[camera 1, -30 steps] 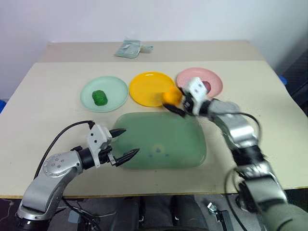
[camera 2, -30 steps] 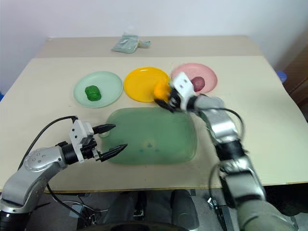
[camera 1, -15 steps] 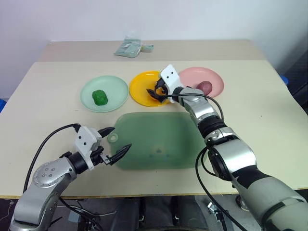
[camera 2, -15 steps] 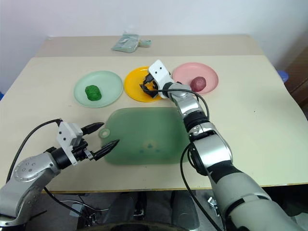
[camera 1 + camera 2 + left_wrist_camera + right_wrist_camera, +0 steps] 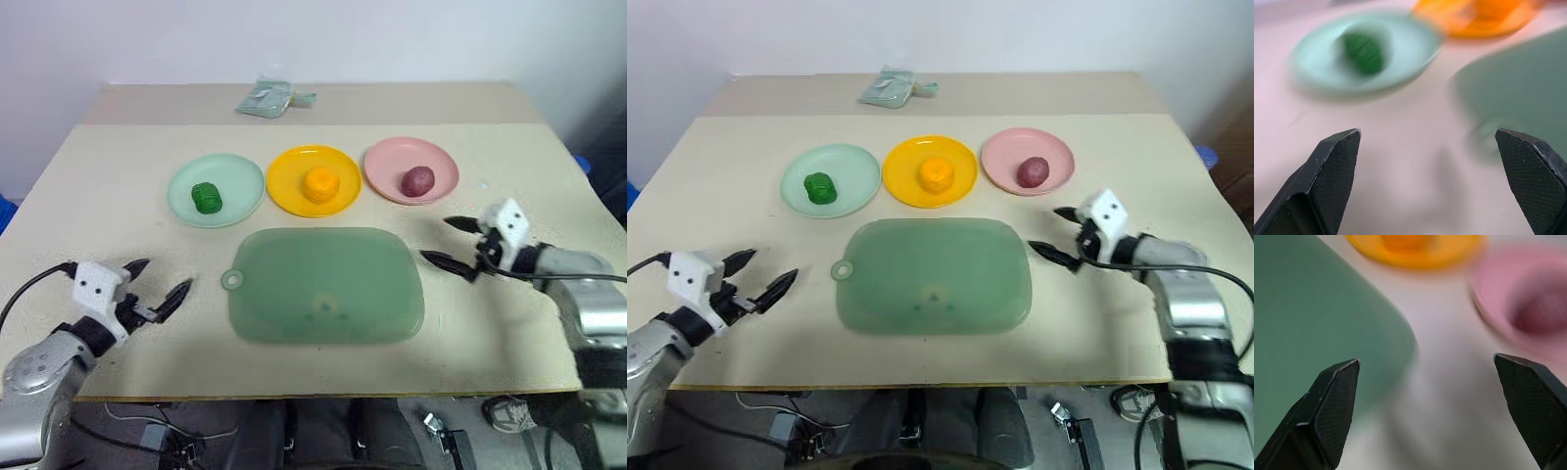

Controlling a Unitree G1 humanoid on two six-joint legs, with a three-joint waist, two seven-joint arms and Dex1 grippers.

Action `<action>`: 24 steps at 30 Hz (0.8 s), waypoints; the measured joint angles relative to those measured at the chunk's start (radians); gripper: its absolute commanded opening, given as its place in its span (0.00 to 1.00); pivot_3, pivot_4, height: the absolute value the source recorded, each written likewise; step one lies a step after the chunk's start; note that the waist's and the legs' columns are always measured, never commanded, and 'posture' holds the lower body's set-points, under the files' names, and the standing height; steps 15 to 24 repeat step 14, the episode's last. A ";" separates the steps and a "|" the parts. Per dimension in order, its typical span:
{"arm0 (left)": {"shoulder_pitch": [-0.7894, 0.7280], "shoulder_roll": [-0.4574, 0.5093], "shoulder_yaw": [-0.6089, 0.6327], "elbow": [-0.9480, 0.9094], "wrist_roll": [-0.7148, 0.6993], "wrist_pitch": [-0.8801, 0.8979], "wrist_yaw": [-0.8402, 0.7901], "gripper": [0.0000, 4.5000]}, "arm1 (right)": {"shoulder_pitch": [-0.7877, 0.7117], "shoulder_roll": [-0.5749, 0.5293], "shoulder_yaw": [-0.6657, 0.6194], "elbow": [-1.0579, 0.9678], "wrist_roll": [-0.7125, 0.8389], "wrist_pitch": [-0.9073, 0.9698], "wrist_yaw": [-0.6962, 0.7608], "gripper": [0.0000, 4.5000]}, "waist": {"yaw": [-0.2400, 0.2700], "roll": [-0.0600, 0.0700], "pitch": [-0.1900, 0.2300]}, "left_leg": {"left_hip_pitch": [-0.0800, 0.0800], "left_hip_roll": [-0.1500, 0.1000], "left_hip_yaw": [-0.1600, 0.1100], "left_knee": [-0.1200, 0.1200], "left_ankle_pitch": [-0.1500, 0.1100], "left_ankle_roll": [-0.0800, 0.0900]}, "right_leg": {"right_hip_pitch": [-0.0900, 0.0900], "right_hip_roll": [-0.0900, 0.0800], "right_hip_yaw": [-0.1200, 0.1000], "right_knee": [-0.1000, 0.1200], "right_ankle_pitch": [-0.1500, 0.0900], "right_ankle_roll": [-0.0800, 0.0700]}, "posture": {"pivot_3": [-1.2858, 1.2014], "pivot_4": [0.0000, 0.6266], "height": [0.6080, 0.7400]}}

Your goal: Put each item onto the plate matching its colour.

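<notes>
- All three items lie ahead of my jaws, each already on its matching plate: the dark green ridged item [image 5: 206, 197] on the mint green plate [image 5: 241, 176], the orange item [image 5: 320, 183] on the yellow plate [image 5: 286, 189], the maroon item [image 5: 417, 180] on the pink plate [image 5: 384, 162].
- The three plates stand in a row across the surface [image 5: 98, 186], on the far side of the big translucent green mat [image 5: 325, 284], which carries nothing.
- My left gripper [image 5: 157, 291] hangs low near the left front edge of the surface, jaws spread wide and holding nothing; the green plate is the nearest to it, forward and to its right, well apart.
- My right gripper [image 5: 449, 243] sits just off the mat's right edge, jaws released and empty, pointing in toward the mat; the pink plate lies nearest, just beyond it.
- I judge the sorting done, so no grasp is called for; were one item to need a nudge, the right arm is nearer the maroon and orange ones, the left nearer the green.
- A small pale green packet [image 5: 263, 100] lies at the far edge, out of the way.
</notes>
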 measured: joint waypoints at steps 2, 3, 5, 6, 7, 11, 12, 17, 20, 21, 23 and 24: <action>0.001 0.000 0.001 0.012 0.001 -0.023 -0.012 1.00 | 0.025 -0.016 -0.026 -0.006 0.014 0.007 0.003 0.99 | 0.000 0.000 0.000 | 0.002 0.000 0.000 0.000 -0.001 0.002 | 0.002 -0.001 0.001 0.000 0.000 0.000 | 0.52 0.24 1.00; 0.004 0.000 0.001 0.020 0.002 -0.032 -0.015 1.00 | 0.030 -0.020 -0.034 -0.006 0.016 0.009 0.001 0.99 | 0.001 0.000 0.000 | 0.002 0.001 -0.001 0.000 -0.001 0.001 | 0.002 -0.001 0.001 0.000 0.000 0.000 | 0.52 0.24 1.00; 0.019 -0.002 0.001 0.026 0.003 -0.038 -0.014 1.00 | 0.039 -0.024 -0.039 -0.002 0.016 0.010 -0.005 0.99 | 0.003 0.000 0.000 | 0.002 0.000 -0.001 0.000 0.000 -0.002 | 0.002 -0.002 0.001 0.000 0.000 -0.001 | 0.52 0.24 1.00; 0.022 -0.009 0.001 0.028 0.004 -0.038 -0.011 1.00 | 0.039 -0.024 -0.039 0.009 0.015 0.009 -0.008 0.99 | 0.004 0.000 0.000 | 0.002 0.000 -0.001 0.000 0.001 -0.003 | 0.001 -0.002 0.001 -0.001 0.000 0.000 | 0.52 0.24 1.00; 0.022 -0.013 0.001 0.028 0.004 -0.038 -0.009 1.00 | 0.038 -0.024 -0.039 0.017 0.015 0.008 -0.010 0.99 | 0.004 0.000 0.000 | 0.001 0.000 -0.001 0.000 0.001 -0.003 | 0.001 -0.003 0.001 -0.001 0.000 0.000 | 0.52 0.24 1.00; 0.033 -0.026 0.001 0.018 0.004 -0.038 0.009 1.00 | 0.011 -0.023 -0.039 0.050 0.014 -0.003 -0.018 0.99 | 0.006 0.000 0.000 | 0.001 0.000 -0.001 0.000 0.001 -0.003 | 0.001 -0.004 0.001 -0.001 0.000 -0.001 | 0.52 0.24 1.00; 0.035 -0.029 0.001 0.013 0.004 -0.038 0.011 1.00 | 0.000 -0.020 -0.038 0.050 0.015 -0.005 -0.021 0.99 | 0.005 0.000 0.000 | 0.001 0.000 -0.001 0.000 0.001 -0.003 | 0.001 -0.004 0.001 -0.001 0.000 -0.001 | 0.52 0.24 1.00; 0.036 -0.032 0.000 0.007 0.003 -0.037 0.016 1.00 | -0.026 -0.013 -0.035 0.050 0.016 -0.011 -0.025 0.99 | 0.004 0.000 0.000 | 0.001 0.000 -0.001 -0.001 0.001 -0.003 | 0.000 -0.004 0.001 -0.001 0.000 -0.001 | 0.52 0.24 1.00; 0.036 -0.032 0.000 0.007 0.003 -0.037 0.016 1.00 | -0.026 -0.013 -0.035 0.050 0.016 -0.011 -0.025 0.99 | 0.004 0.000 0.000 | 0.001 0.000 -0.001 -0.001 0.001 -0.003 | 0.000 -0.004 0.001 -0.001 0.000 -0.001 | 0.52 0.24 1.00; 0.036 -0.032 0.000 0.007 0.003 -0.037 0.016 1.00 | -0.026 -0.013 -0.035 0.050 0.016 -0.011 -0.025 0.99 | 0.004 0.000 0.000 | 0.001 0.000 -0.001 -0.001 0.001 -0.003 | 0.000 -0.004 0.001 -0.001 0.000 -0.001 | 0.52 0.24 1.00; 0.036 -0.032 0.000 0.007 0.003 -0.037 0.016 1.00 | -0.026 -0.013 -0.035 0.050 0.016 -0.011 -0.025 0.99 | 0.004 0.000 0.000 | 0.001 0.000 -0.001 -0.001 0.001 -0.003 | 0.000 -0.004 0.001 -0.001 0.000 -0.001 | 0.52 0.24 1.00; 0.036 -0.032 0.000 0.007 0.003 -0.037 0.016 1.00 | -0.026 -0.013 -0.035 0.050 0.016 -0.011 -0.025 0.99 | 0.004 0.000 0.000 | 0.001 0.000 -0.001 -0.001 0.001 -0.003 | 0.000 -0.004 0.001 -0.001 0.000 -0.001 | 0.52 0.24 1.00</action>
